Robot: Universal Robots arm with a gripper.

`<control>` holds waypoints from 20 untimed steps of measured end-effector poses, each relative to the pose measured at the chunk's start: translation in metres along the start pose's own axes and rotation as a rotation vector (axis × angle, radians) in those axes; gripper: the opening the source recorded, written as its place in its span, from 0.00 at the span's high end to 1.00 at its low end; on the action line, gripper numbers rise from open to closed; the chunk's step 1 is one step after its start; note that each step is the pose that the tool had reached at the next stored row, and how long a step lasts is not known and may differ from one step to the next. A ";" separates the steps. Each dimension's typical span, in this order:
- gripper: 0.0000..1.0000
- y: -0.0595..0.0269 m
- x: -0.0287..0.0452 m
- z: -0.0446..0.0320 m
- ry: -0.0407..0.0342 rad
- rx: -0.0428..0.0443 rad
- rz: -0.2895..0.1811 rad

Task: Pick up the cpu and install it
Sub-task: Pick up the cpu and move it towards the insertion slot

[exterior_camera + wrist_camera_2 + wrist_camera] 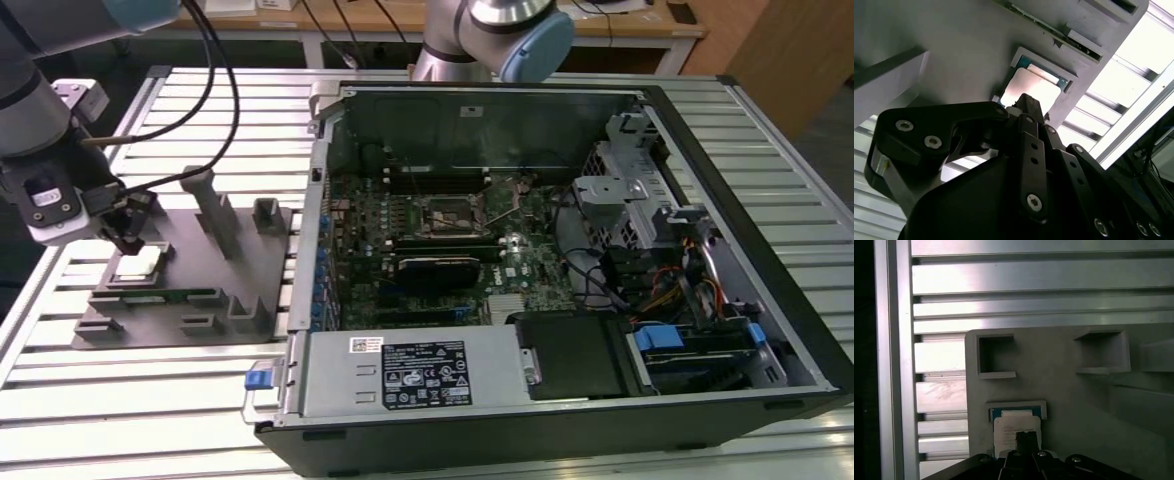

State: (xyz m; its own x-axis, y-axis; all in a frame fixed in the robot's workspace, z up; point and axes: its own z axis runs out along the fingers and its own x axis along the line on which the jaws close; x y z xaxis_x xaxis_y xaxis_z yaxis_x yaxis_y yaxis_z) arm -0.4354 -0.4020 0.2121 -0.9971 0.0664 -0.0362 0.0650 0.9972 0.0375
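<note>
Hovering right over the cpu (1015,426), our gripper (1026,441) sits low at the grey tray (187,300), on the exterior view's left, and it is closed. The chip lies flat in a shallow square recess: silvery-white lid, thin greenish rim. To do this well, we judge, stay centred, square to its edges, and press lightly. Matte moulded tray, ribbed aluminium table (134,400) beneath.

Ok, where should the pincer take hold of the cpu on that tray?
Probably by two opposite edges, from straight above. The cpu lies flat, metal top up, in a shallow pocket of the grey tray, so no side approach reaches it. The pincer hangs right over it.
</note>
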 end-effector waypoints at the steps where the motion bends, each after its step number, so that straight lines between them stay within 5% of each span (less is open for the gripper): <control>1: 0.89 -0.0002 0.0002 0.0011 -0.0001 0.0000 0.000; 20: 0.89 -0.0070 0.0033 0.0110 -0.0012 -0.0002 -0.005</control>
State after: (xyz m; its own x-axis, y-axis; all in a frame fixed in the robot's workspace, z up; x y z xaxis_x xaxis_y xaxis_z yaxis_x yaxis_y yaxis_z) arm -0.4387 -0.4084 0.2007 -0.9974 0.0616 -0.0376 0.0602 0.9975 0.0375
